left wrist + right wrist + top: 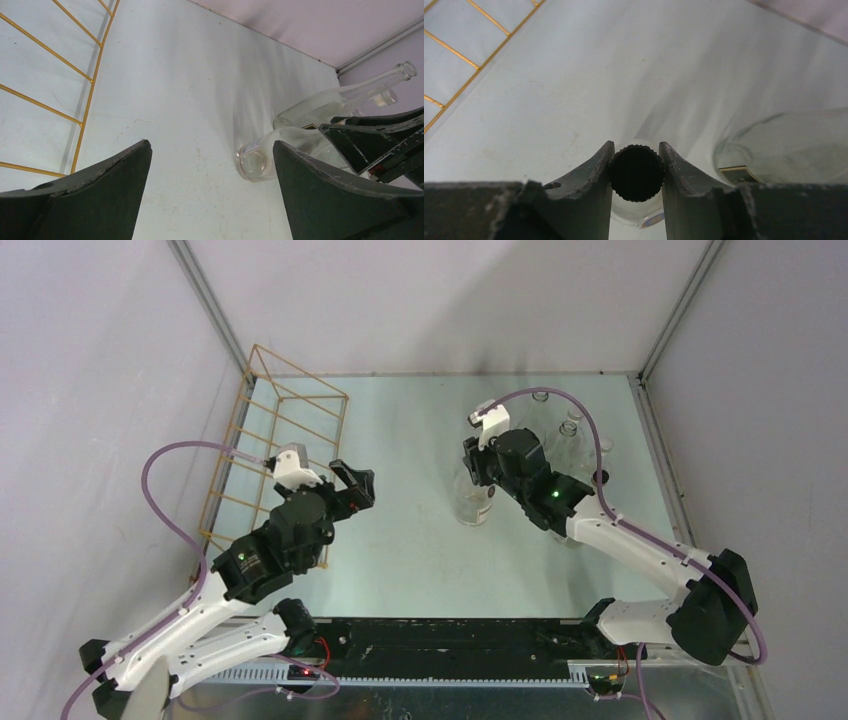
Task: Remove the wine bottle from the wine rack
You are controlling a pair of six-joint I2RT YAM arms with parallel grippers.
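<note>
right fingers (pixel 594 170): closed on the black ribbed cap (pixel 637 172) of the clear glass bottle (pixel 473 502), one finger on each side of the cap. the bottle hangs straight below these fingers, off the rack (pixel 303 371) and over the table (pixel 420 560). we cannot tell whether its base touches the table. the rack stands well to the left of these fingers and shows no bottle in it.

left fingers (pixel 115 175): wide apart, holding nothing. the rack lies to their left and the held bottle ahead to their right.

more bottles (pixel 572 430) stand just beyond the right fingers, one of them (pixel 784 145) close on their right.

handling, as we judge it: the bottle is rigid, smooth glass, apparently empty, so moderate in weight but brittle. a hold on the cap alone lets the body swing below the fingers, though the ribbing gives some purchase. we recommend slow travel, a soft set-down, and clearance from the neighbouring glass. a hold lower on the neck would be steadier.
</note>
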